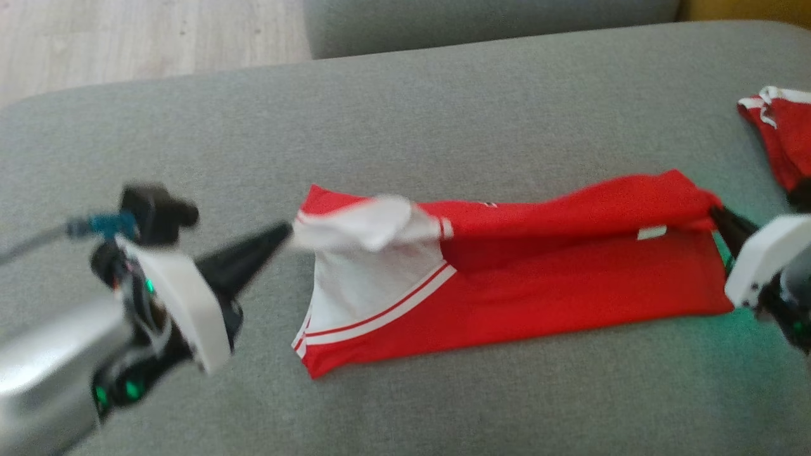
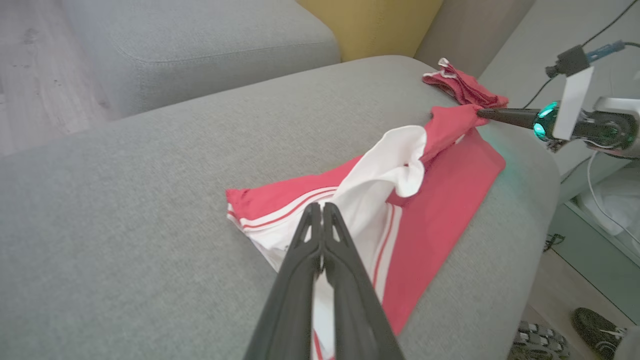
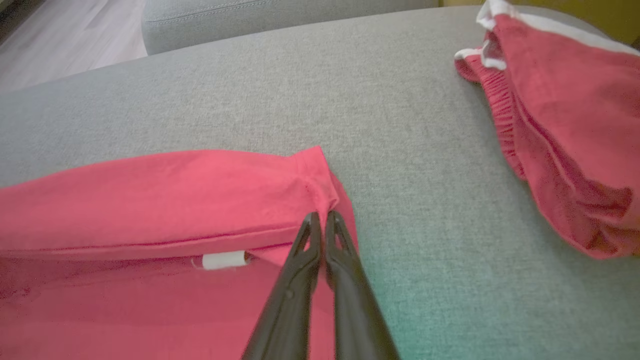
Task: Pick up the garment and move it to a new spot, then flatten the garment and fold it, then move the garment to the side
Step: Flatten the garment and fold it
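A red garment [image 1: 538, 285] with a white panel and white stripes lies stretched across the grey sofa cushion [image 1: 443, 114]. My left gripper [image 1: 288, 231] is shut on its white edge at the left end, which is lifted and pulled taut. At the right end my right gripper [image 1: 715, 212] is shut on the garment's red corner. Between the two, the upper edge hangs raised above the lower layer. In the left wrist view my left gripper [image 2: 321, 207] sits over the white cloth of the garment [image 2: 440, 200]. The right wrist view has my right gripper [image 3: 320, 216] pinching the garment [image 3: 150, 190].
A second red piece of clothing [image 1: 785, 139] with white trim lies bunched at the cushion's far right. Another grey cushion [image 1: 475, 19] stands behind, with wooden floor [image 1: 127, 38] to its left. Shoes [image 2: 595, 325] rest on the floor beyond the cushion's edge.
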### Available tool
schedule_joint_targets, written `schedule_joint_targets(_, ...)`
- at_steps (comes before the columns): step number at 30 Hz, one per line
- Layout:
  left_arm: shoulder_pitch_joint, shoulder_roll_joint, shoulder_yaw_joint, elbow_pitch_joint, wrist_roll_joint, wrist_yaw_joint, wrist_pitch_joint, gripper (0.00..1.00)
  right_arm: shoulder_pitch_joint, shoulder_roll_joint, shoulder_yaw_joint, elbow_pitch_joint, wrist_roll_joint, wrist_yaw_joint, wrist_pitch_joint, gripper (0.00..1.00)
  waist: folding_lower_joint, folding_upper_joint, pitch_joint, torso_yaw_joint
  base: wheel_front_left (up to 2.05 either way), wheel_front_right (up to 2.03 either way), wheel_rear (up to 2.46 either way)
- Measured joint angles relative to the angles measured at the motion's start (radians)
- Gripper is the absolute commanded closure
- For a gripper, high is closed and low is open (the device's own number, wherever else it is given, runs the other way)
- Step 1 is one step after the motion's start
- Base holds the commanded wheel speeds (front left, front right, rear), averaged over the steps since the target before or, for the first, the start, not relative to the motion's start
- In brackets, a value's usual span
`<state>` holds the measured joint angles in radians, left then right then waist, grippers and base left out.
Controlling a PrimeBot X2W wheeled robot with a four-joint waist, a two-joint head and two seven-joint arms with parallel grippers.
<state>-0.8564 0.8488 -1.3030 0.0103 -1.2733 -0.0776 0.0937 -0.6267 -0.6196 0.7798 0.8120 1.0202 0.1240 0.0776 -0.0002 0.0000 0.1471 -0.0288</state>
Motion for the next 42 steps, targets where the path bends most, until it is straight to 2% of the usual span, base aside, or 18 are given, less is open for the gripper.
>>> schedule_joint_targets(9, 0.197, 0.011, -0.014, -0.092, 0.041, 0.089, -0.119, 1.0, 0.118, -0.027, -0.04, -0.056, 0.013, 0.0, -0.026, 1.0, 0.0002, 0.0, -0.009, 0.019, 0.0, 0.0, 0.0)
schedule_joint_targets(10, 0.211, 0.006, -0.014, -0.09, 0.044, 0.099, -0.136, 1.0, 0.125, -0.027, -0.045, -0.056, 0.012, 0.0, -0.027, 0.81, 0.0002, 0.0, -0.007, 0.019, 0.0, 0.0, 0.0)
schedule_joint_targets(11, 0.222, -0.002, -0.014, -0.083, 0.048, 0.112, -0.157, 1.0, 0.132, -0.026, -0.048, -0.055, 0.012, 0.0, -0.031, 0.4, 0.0002, 0.0, -0.005, 0.02, 0.0, 0.0, 0.0)
schedule_joint_targets(12, 0.231, -0.015, -0.013, -0.072, 0.05, 0.123, -0.181, 0.52, 0.137, -0.023, -0.056, -0.052, 0.012, 0.0, -0.035, 0.0, 0.0003, 0.0, -0.004, 0.021, 0.0, 0.0, 0.0)
schedule_joint_targets(13, 0.24, -0.029, -0.012, -0.061, 0.05, 0.128, -0.206, 0.0, 0.142, -0.018, -0.064, -0.051, 0.012, 0.0, -0.043, 0.0, 0.0003, 0.0, -0.004, 0.021, 0.0, 0.0, 0.0)
schedule_joint_targets(16, 0.275, -0.081, 0.004, -0.015, 0.058, 0.17, -0.286, 0.0, 0.165, 0.005, -0.098, -0.052, 0.014, 0.0, -0.097, 0.0, 0.0003, 0.0, -0.009, 0.021, 0.0, 0.0, 0.0)
schedule_joint_targets(18, 0.308, -0.119, 0.037, 0.027, 0.085, 0.218, -0.327, 0.0, 0.196, 0.024, -0.125, -0.065, 0.022, 0.0, -0.152, 0.0, 0.0003, 0.0, -0.019, 0.023, 0.0, 0.0, 0.0)
schedule_joint_targets(20, 0.352, -0.167, 0.1, 0.06, 0.124, 0.283, -0.342, 0.0, 0.242, 0.043, -0.158, -0.085, 0.041, 0.0, -0.218, 0.0, 0.0002, 0.0, -0.031, 0.025, 0.0, 0.0, 0.0)
schedule_joint_targets(23, 0.468, -0.276, 0.32, 0.06, 0.248, 0.374, -0.343, 0.0, 0.324, 0.064, -0.193, -0.128, 0.055, 0.0, -0.289, 0.0, 0.0002, 0.0, -0.052, 0.029, 0.0, 0.0, 0.0)
schedule_joint_targets(27, 0.684, -0.402, 0.54, 0.036, 0.474, 0.436, -0.346, 0.0, 0.406, 0.097, -0.243, -0.15, 0.053, 0.0, -0.314, 0.0, 0.0001, 0.0, -0.084, 0.034, 0.0, 0.0, 0.0)
schedule_joint_targets(29, 0.79, -0.457, 0.615, 0.02, 0.569, 0.44, -0.346, 0.0, 0.421, 0.108, -0.282, -0.127, 0.041, 0.0, -0.318, 0.0, 0.0001, 0.0, -0.099, 0.041, 0.0, 0.0, 0.0)
schedule_joint_targets(30, 0.79, -0.457, 0.615, 0.02, 0.569, 0.44, -0.346, 0.0, 0.421, 0.108, -0.282, -0.127, 0.041, 0.0, -0.318, 0.0, 0.0001, 0.0, -0.099, 0.041, 0.0, 0.0, 0.0)
schedule_joint_targets(32, 0.864, -0.508, 0.667, 0.006, 0.655, 0.437, -0.346, 0.0, 0.418, 0.12, -0.328, -0.087, 0.029, 0.0, -0.324, 0.0, 0.0001, 0.0, -0.109, 0.053, 0.0, 0.0, 0.0)
schedule_joint_targets(33, 0.891, -0.531, 0.687, -0.001, 0.691, 0.425, -0.346, 0.0, 0.411, 0.131, -0.353, -0.063, 0.022, 0.0, -0.326, 0.0, 0.0001, 0.0, -0.114, 0.059, 0.0, 0.0, 0.0)
schedule_joint_targets(34, 0.924, -0.569, 0.716, -0.011, 0.746, 0.395, -0.346, 0.0, 0.397, 0.153, -0.386, -0.008, 0.006, 0.0, -0.326, 0.0, 0.0001, 0.0, -0.123, 0.073, 0.0, 0.0, 0.0)
schedule_joint_targets(35, 0.935, -0.584, 0.727, -0.012, 0.768, 0.377, -0.346, 0.0, 0.386, 0.166, -0.401, 0.023, -0.001, 0.0, -0.326, 0.0, 0.0001, 0.0, -0.126, 0.081, 0.0, 0.0, 0.0)
schedule_joint_targets(42, 0.962, -0.644, 0.787, -0.003, 0.873, 0.278, -0.346, 0.0, 0.283, 0.225, -0.434, 0.222, -0.029, 0.0, -0.3, 0.0, 0.0003, 0.0, -0.135, 0.13, 0.0, 0.0, 0.0)
